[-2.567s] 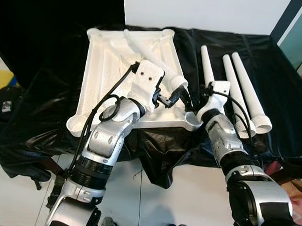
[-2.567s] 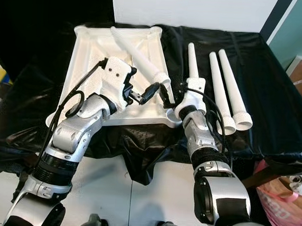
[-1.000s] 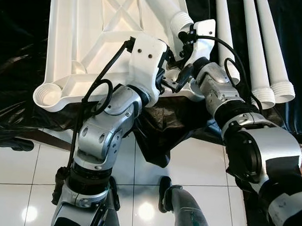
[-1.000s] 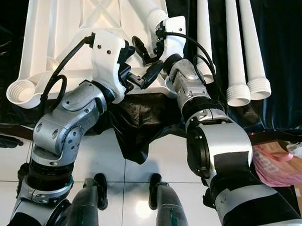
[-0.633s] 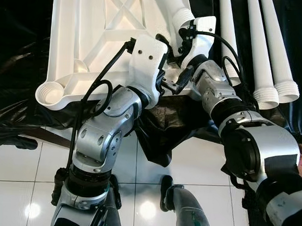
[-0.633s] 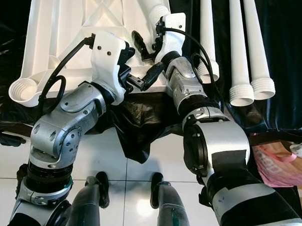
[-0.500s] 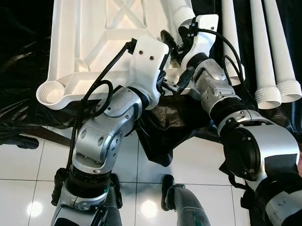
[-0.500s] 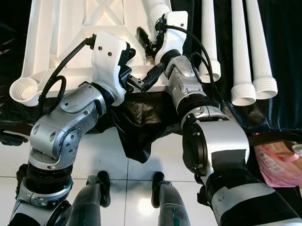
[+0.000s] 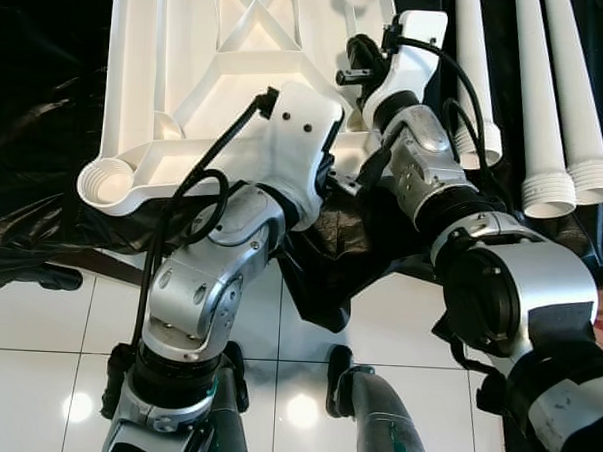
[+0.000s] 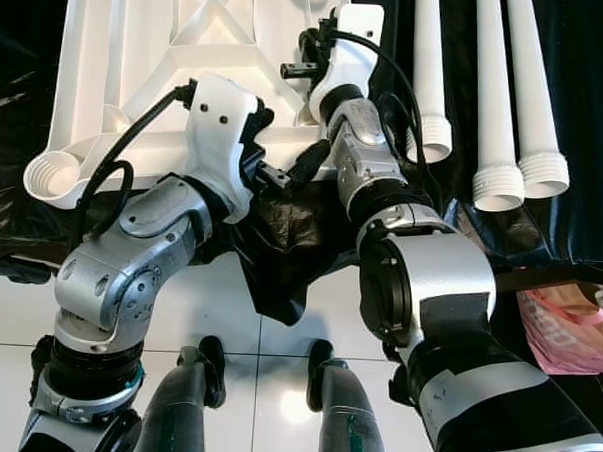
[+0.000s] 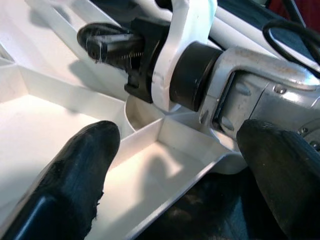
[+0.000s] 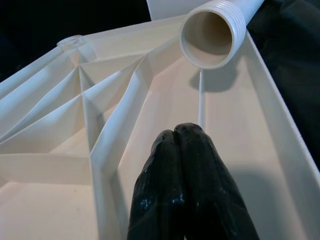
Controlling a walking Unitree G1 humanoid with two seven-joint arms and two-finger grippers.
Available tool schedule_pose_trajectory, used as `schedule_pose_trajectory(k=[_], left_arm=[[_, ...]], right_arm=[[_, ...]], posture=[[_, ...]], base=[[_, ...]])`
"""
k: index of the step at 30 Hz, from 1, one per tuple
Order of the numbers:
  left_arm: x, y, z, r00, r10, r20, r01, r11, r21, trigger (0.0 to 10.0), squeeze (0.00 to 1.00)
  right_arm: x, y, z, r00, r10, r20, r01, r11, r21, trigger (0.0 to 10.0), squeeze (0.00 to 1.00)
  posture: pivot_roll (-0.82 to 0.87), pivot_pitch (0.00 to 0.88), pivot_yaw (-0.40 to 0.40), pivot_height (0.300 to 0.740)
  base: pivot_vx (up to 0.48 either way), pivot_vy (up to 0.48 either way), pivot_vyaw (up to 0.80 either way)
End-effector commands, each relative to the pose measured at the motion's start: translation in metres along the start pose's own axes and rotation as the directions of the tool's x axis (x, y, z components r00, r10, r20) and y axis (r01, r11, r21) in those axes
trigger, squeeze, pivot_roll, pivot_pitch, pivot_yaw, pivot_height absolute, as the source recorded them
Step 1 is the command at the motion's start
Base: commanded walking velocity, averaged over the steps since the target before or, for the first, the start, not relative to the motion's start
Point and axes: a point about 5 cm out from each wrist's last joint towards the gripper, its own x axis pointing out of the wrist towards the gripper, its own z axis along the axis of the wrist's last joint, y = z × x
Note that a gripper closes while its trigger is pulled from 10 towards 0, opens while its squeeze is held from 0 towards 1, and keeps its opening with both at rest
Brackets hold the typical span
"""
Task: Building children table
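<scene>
The white table top point(image 9: 188, 81) lies upside down on a black-draped surface, ribs facing up. One white leg point(image 12: 212, 35) rests on it, its threaded open end toward my right gripper. My right gripper point(image 12: 175, 132) hovers over the ribbed underside a little short of that leg end, fingers shut together on nothing. It also appears in the left eye view point(image 9: 354, 66). My left gripper point(image 11: 175, 165) is open at the near right corner of the top, and its fingers point(image 11: 75, 175) are beside the corner socket point(image 11: 142, 112).
Three more white legs point(image 9: 547, 107) lie side by side on the black cloth point(image 9: 46, 125) right of the top, threaded ends toward me. White tiled floor point(image 9: 35, 375) and my feet are below the table edge. A pink bag point(image 10: 568, 318) sits at the right.
The camera has tilted down and closer. My right gripper has moved from the near corner farther in over the table top, toward the leg's end. The left gripper stays at the corner.
</scene>
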Motion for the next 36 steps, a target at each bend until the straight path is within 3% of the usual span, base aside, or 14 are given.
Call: schedule_pose_trajectory(k=[1, 3, 4, 20, 30, 31, 32, 33, 36], left_arm=[[-0.003, -0.004, 0.0, 1.0, 0.03, 0.001, -0.03, 1.0, 0.0, 10.0, 0.0], [-0.003, -0.004, 0.0, 1.0, 0.029, 0.001, -0.029, 1.0, -0.003, 10.0, 0.0], [-0.003, -0.004, 0.001, 1.0, 0.027, 0.004, -0.027, 1.0, -0.004, 10.0, 0.0], [-0.005, 0.006, -0.004, 0.999, 0.046, -0.01, -0.046, 0.999, 0.01, 10.0, 0.0], [-0.005, 0.025, -0.011, 0.996, 0.088, -0.001, -0.088, 0.996, 0.021, 10.0, 0.0], [-0.003, 0.032, -0.013, 0.996, 0.094, 0.004, -0.094, 0.995, 0.013, 10.0, 0.02], [-0.003, 0.032, -0.013, 0.996, 0.094, 0.004, -0.094, 0.995, 0.013, 10.0, 0.02], [-0.001, 0.045, -0.011, 0.992, 0.123, 0.028, -0.123, 0.992, -0.011, 10.0, 1.0], [0.0, 0.05, -0.01, 0.989, 0.143, 0.037, -0.143, 0.99, -0.001, 10.0, 1.0]], right_arm=[[-0.003, 0.002, -0.008, 1.0, -0.005, -0.015, 0.005, 1.0, 0.01, 0.0, 0.0], [-0.003, 0.002, -0.007, 1.0, -0.006, -0.006, 0.006, 1.0, 0.009, 0.0, 0.0], [-0.005, 0.002, -0.01, 1.0, -0.006, -0.006, 0.006, 1.0, 0.009, 10.0, 0.0], [-0.015, -0.007, -0.019, 1.0, -0.017, -0.001, 0.017, 1.0, -0.026, 10.0, 0.0], [-0.027, -0.032, -0.016, 0.993, -0.089, 0.083, 0.091, 0.996, -0.016, 10.0, 0.0], [-0.029, -0.037, -0.013, 0.987, -0.119, 0.11, 0.12, 0.993, -0.005, 10.0, 0.52], [-0.029, -0.037, -0.013, 0.987, -0.119, 0.11, 0.12, 0.993, -0.005, 10.0, 0.52], [-0.031, -0.041, -0.008, 0.98, -0.137, 0.143, 0.138, 0.99, 0.002, 10.0, 1.0], [-0.032, -0.043, -0.007, 0.978, -0.139, 0.157, 0.141, 0.99, 0.002, 10.0, 1.0]], posture=[[0.35, 0.441, -0.049, 0.74], [0.34, 0.44, -0.049, 0.74], [0.33, 0.441, -0.045, 0.74], [0.29, 0.434, -0.043, 0.74], [0.22, 0.386, -0.044, 0.74], [0.18, 0.348, -0.041, 0.74], [0.18, 0.348, -0.041, 0.74], [0.16, 0.329, -0.04, 0.74], [0.16, 0.315, -0.04, 0.74]], base=[[0.0, 0.0, 0.0], [0.0, 0.0, 0.0], [0.0, 0.0, 0.0], [0.0, 0.0, 0.0], [0.0, 0.0, 0.0], [0.0, 0.0, 0.0], [0.0, 0.0, 0.0], [0.0, 0.0, 0.0], [0.0, 0.0, 0.0]])
